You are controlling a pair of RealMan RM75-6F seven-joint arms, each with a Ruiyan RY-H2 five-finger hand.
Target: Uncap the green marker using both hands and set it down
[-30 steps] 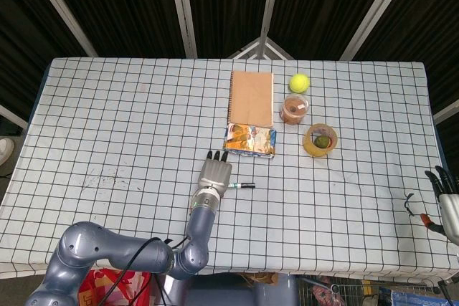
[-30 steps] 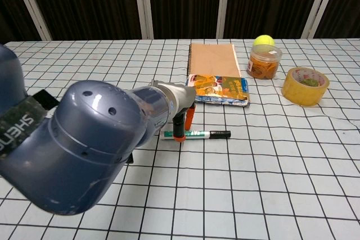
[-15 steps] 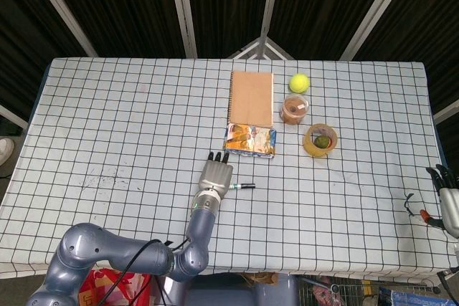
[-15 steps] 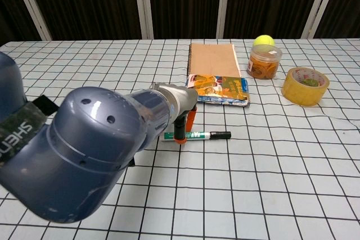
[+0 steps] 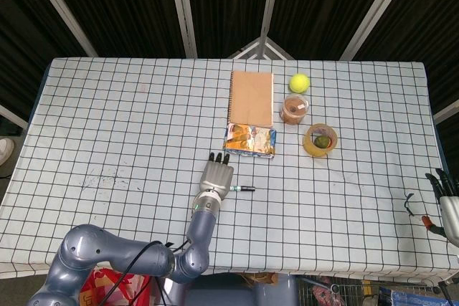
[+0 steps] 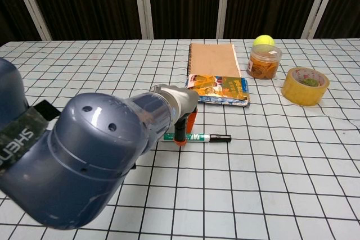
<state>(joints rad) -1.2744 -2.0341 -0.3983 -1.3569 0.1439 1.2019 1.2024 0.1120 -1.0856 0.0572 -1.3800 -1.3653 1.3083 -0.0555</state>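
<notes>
lying flat near the table's centre, the green marker (image 6: 198, 137) is a slim green barrel with white lettering and a black cap pointing to 3 o'clock. left hand (image 5: 216, 175) hovers palm-down over its 9 o'clock end, fingers extended, grasp unclear. right hand (image 5: 448, 204) idles at the checked tablecloth's (image 5: 107, 120) 4 o'clock edge, fingers apart, holding nothing.

A matt checked cloth is covering the table (image 5: 107, 127). At twelve o'clock from the glossy plastic green marker (image 6: 205, 137), a shiny foil snack packet (image 6: 220, 90) is glinting beside a matt kraft-paper notebook (image 5: 252, 97).
</notes>
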